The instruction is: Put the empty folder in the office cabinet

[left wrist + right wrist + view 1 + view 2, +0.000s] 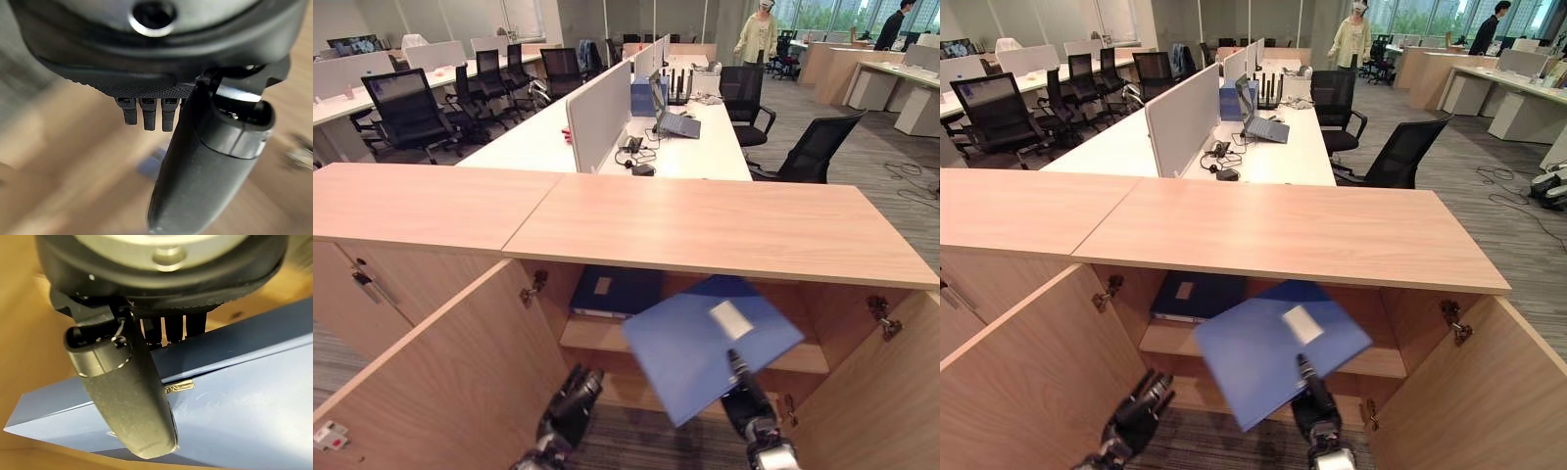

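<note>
Item: blue folder (705, 343). You hold it in the air at the mouth of the open cabinet (724, 230), tilted, its far corner just over the front edge of the inner shelf (597, 336), its near corner hanging lower, toward the floor. It bears a pale blank-looking label (731, 319); you can read no writing on it. In the right wrist view a small metal tag (179, 387) sits at the folder's edge, its print too small to make out.

Right hand (746, 403): clamped on the folder, thumb (128, 396) laid across the upper face, fingers (173, 328) curled to the far side of it.

Left hand (570, 407): low before the cabinet's opening, beside the left door (440, 382), touching nothing. Its fingers (145, 112) are bent loosely, carrying nothing.

Step in hand, as you may judge it: the insertion, begun but not finished; most of the folder is still outside the cabinet.

Next move calls for: levelling the folder so that it clears the shelf's front edge, then sliding it inward onto the free right part of the shelf before you release.

Already stored: a darker blue binder (615, 291), lying flat on the shelf's left part, with a white label (602, 285), unreadable.

Both doors stand open; the right door (862, 392) leaves the way clear.
</note>
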`<state>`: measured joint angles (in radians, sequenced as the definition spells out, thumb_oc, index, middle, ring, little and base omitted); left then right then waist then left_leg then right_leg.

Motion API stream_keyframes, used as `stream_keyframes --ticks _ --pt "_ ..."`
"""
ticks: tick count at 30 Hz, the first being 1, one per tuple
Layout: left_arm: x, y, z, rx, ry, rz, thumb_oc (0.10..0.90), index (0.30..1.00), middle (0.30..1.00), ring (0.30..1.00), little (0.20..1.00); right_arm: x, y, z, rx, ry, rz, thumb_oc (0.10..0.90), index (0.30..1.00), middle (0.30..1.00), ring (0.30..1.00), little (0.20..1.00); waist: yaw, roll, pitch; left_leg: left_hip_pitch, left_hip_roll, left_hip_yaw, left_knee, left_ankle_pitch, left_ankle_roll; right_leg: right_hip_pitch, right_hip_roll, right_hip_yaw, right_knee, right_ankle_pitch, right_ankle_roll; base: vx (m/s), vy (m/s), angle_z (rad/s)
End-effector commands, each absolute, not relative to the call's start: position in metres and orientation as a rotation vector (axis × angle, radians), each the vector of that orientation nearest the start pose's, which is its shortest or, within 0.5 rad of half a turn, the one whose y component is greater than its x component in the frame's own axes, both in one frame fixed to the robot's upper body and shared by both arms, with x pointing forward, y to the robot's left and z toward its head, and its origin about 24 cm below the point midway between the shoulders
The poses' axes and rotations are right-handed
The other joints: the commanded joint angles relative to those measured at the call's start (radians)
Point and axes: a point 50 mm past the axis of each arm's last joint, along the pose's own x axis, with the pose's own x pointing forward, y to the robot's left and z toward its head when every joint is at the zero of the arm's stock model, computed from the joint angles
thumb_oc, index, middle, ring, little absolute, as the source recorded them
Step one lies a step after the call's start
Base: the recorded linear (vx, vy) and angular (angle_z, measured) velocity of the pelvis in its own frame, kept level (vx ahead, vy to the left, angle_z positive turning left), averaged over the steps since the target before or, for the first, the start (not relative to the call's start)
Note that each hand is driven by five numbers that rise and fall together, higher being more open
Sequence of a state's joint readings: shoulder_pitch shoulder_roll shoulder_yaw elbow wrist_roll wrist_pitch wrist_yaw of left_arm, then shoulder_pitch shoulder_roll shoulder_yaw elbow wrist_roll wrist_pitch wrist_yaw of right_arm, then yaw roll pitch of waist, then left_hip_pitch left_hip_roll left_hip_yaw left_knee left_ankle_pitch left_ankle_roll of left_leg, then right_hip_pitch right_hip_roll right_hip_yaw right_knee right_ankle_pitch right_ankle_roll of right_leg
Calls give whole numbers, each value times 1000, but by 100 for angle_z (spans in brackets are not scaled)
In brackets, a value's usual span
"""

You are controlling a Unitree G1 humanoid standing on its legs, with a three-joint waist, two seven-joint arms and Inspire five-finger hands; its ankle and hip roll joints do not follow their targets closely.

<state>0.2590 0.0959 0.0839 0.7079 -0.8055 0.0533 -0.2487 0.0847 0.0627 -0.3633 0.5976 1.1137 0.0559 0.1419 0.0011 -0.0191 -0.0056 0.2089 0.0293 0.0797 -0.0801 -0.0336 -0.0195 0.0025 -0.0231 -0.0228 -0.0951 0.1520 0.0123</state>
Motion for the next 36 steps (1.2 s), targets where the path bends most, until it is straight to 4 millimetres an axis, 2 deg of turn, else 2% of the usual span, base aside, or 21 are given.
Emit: stream_keyframes --ticks 1,7,10,12,13,14,15,16,17,20,23,28,32,33,34,35,36 --pt "134 207 -121 -722 634 248 800 900 900 900 900 206 -195 -79 1184 244 -399 400 300 300 300 300 0 8 2 -30 14 -58 -7 -55 -22 113 -48 -36 8 -104 47 2 -17 -3" --pt "127 212 -126 -674 678 265 800 900 900 900 900 197 -211 -87 1118 278 -467 400 300 300 300 300 -2 9 3 -33 14 -58 -7 -54 -22 108 -47 -36 8 -103 47 17 -18 -1" --pt "122 211 -132 -634 727 262 800 900 900 900 900 209 -212 -78 1087 256 -458 400 300 300 300 300 -2 12 7 -32 14 -56 -7 -57 -22 110 -46 -33 8 -105 46 14 -39 -1" --pt "122 208 -131 -628 729 253 800 900 900 900 900 223 -207 -66 1093 207 -429 400 300 300 300 300 0 14 9 -33 15 -58 -7 -57 -22 110 -46 -34 8 -106 46 28 -39 1" --pt "122 206 -132 -621 739 244 800 900 900 900 900 238 -202 -50 1102 150 -397 400 300 300 300 300 4 18 13 -34 16 -61 -7 -57 -22 109 -45 -36 8 -108 45 25 -36 -1" --pt "123 206 -132 -620 738 244 800 900 900 900 900 239 -201 -50 1103 149 -397 400 300 300 300 300 4 18 14 -35 16 -61 -7 -57 -22 109 -45 -36 8 -108 45 27 -39 -1" --pt "122 204 -133 -619 742 239 800 900 900 900 900 248 -198 -40 1112 110 -374 400 300 300 300 300 5 19 15 -36 17 -63 -7 -56 -23 109 -45 -37 8 -109 44 29 -42 4" --pt "125 200 -133 -620 745 224 800 900 900 900 900 266 -191 -18 1133 36 -331 400 300 300 300 300 9 24 22 -41 17 -67 -7 -55 -25 106 -44 -39 8 -110 43 28 -42 5" --pt "125 200 -132 -620 743 224 800 900 900 900 900 267 -191 -17 1133 35 -331 400 300 300 300 300 9 24 24 -41 17 -68 -7 -55 -25 106 -44 -39 8 -110 43 21 -44 4" --pt "127 196 -133 -619 749 209 800 900 900 900 900 291 -185 15 1131 -57 -285 400 300 300 300 300 15 30 43 -54 20 -80 -7 -50 -28 99 -43 -42 8 -109 37 10 -54 1" --pt "130 192 -133 -610 761 184 800 900 900 900 900 308 -187 39 1117 -127 -279 400 300 300 300 300 18 34 65 -79 26 -95 -7 -39 -34 81 -37 -48 8 -108 29 -13 -74 2" --pt "128 192 -132 -630 761 191 800 900 900 900 900 317 -205 60 1104 -212 -336 400 300 300 300 300 18 35 80 -115 41 -121 -7 -25 -45 52 -21 -58 8 -113 10 26 -97 18" --pt "124 196 -134 -639 766 218 800 900 900 900 900 318 -209 66 1113 -244 -344 400 300 300 300 300 16 36 81 -111 52 -122 -7 -28 -47 48 -11 -53 8 -117 2 83 -109 7" --pt "120 206 -135 -639 768 271 800 900 900 900 900 317 -213 64 1096 -243 -369 400 300 300 300 300 20 22 94 -98 67 -80 48 -15 -53 68 -7 -40 9 -133 -9 75 -99 2" --pt "121 207 -135 -638 766 270 800 900 900 900 900 318 -214 65 1097 -245 -368 400 300 300 300 300 23 20 99 -105 66 -78 70 -26 -53 70 -9 -37 9 -133 -8 70 -147 1" --pt "121 208 -135 -646 764 281 800 900 900 900 900 317 -217 65 1103 -254 -381 400 300 300 300 300 30 10 113 -136 55 -75 132 -32 -49 83 -16 -36 9 -136 -14 20 -79 -15" --pt "119 208 -136 -650 771 288 800 900 900 900 900 319 -222 69 1096 -267 -392 400 300 300 300 300 37 2 128 -190 35 -75 250 -27 -41 107 -24 -40 8 -144 -18 20 -78 -14"
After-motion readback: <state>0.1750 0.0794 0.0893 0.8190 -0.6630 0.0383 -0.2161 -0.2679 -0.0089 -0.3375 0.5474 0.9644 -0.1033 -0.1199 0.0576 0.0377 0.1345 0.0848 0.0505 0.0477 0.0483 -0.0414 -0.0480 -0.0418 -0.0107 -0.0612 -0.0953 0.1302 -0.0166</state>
